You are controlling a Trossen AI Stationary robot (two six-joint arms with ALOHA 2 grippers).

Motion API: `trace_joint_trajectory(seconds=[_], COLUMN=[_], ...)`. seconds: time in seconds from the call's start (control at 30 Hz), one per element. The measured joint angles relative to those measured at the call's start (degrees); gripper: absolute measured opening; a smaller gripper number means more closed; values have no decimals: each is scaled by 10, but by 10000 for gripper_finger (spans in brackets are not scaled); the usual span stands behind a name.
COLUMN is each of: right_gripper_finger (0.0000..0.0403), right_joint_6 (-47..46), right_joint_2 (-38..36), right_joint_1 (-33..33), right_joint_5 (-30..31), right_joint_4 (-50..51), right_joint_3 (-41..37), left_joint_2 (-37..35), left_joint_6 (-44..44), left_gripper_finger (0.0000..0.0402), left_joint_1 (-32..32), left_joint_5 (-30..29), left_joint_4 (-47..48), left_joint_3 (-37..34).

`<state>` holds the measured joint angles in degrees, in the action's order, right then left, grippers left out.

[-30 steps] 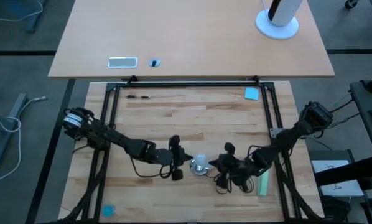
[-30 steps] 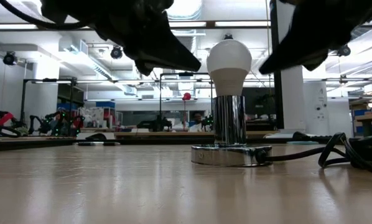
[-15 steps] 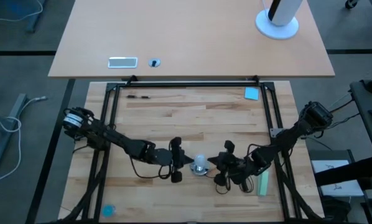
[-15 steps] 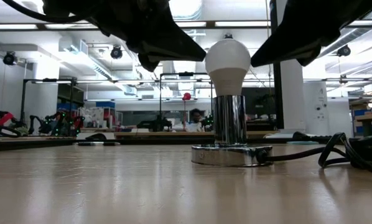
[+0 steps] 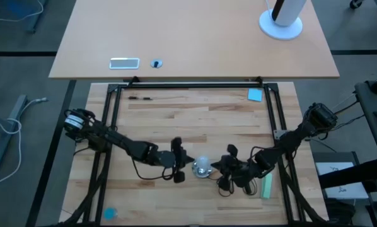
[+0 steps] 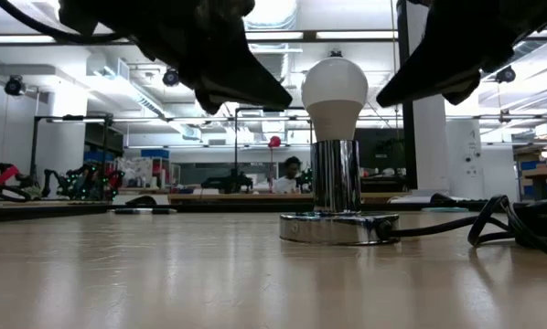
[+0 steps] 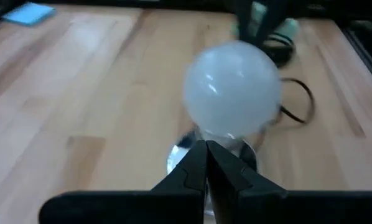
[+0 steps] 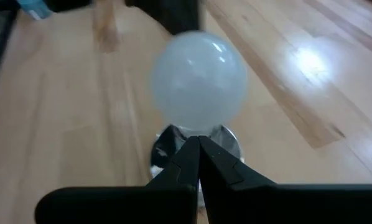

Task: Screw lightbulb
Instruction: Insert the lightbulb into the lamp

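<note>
**Flanking a bulb that already stands in its socket**

Standing upright in the chrome socket [image 6: 337, 196], the lightbulb [image 6: 336, 94] has its white globe clear above the collar and its screw base out of sight inside it. The socket's round foot sits flat on the wooden counter [image 6: 164, 274], and a black cord [image 6: 479, 228] trails away from it.

The left end effector [image 7: 206, 155] is fully closed and empty, its two fingers pressed together into a point aimed at the bulb's lower half. The bulb lies straight ahead of it, very near, but no contact shows. The right end effector [image 8: 198, 152] is closed in the same way and holds nothing. It faces the bulb from the opposite side, so each tool has the bulb directly ahead and the other arm beyond it. In the low view both dark tools hang at the height of the globe, one on either side, with a sliver of air between each and the glass.

Judging by this, the bulb is seated and the step in hand is the turning, or the check that it is home. Whether the threads are fully run down cannot be told, since the collar hides them.

Any further turning would call for one end effector to open enough to take the globe, close gently on the glass, and rotate about the bulb's upright axis. The other could press on the socket's foot to stop it spinning or sliding.
</note>
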<state>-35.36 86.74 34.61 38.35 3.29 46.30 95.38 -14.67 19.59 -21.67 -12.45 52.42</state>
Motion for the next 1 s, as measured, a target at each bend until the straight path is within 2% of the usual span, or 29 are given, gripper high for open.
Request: trace_joint_trajectory(seconds=[0.17,0.23,0.4,0.67,0.83,1.0], right_gripper_finger=[0,0,0,0,0,0], right_joint_6=[-13,1,34,35,25,20], right_joint_2=[0,0,0,0,4,9], right_joint_1=[-5,-12,-17,-15,-4,1], right_joint_5=[34,36,31,8,-29,-20], right_joint_4=[23,12,-17,-22,-36,-32], right_joint_3=[-1,-1,0,0,1,1], left_joint_2=[1,6,22,25,25,25], left_joint_6=[23,35,36,33,31,15], left_gripper_finger=[0,0,0,0,0,0], left_joint_1=[5,4,-7,-10,-14,-13], left_joint_5=[82,88,85,60,18,18], left_joint_4=[-35,-60,-81,-79,-81,-68], left_joint_3=[0,0,0,-1,-1,0])
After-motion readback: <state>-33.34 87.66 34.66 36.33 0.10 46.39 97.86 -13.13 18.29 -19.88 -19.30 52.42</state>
